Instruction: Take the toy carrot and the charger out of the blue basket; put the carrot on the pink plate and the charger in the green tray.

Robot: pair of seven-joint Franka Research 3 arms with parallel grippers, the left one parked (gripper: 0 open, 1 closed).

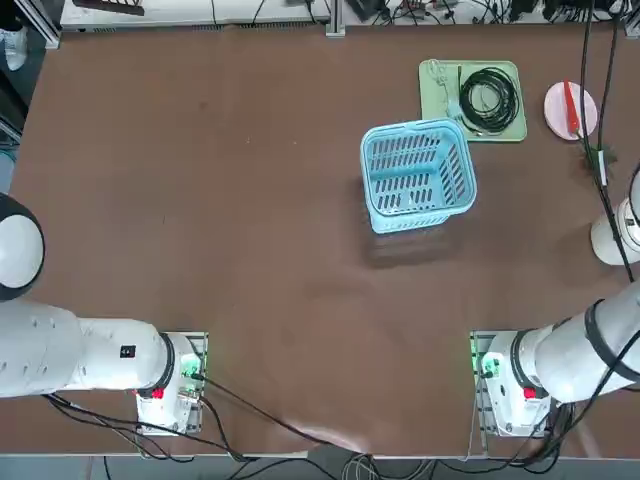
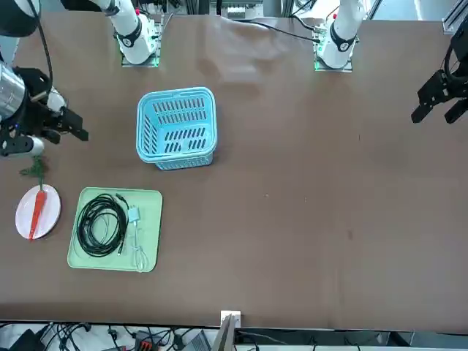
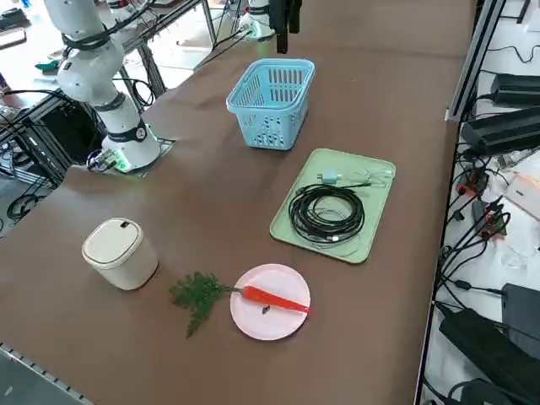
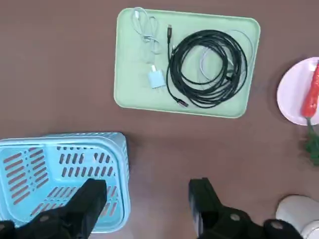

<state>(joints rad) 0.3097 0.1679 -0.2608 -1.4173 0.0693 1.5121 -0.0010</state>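
I'm seeing the toy carrot (image 3: 277,299) lying flat across the pink plate (image 3: 253,323), its dark green leaves trailing off the rim onto the table. The charger (image 4: 156,78), a small white plug block, is sitting in the green tray (image 4: 130,89) with its thin white cable looped beside it, next to a black coiled cable (image 4: 209,67). The blue basket (image 1: 417,175) is standing upright just near of the tray, nothing showing inside it. The plate is resting to the tray's right, apart from it.
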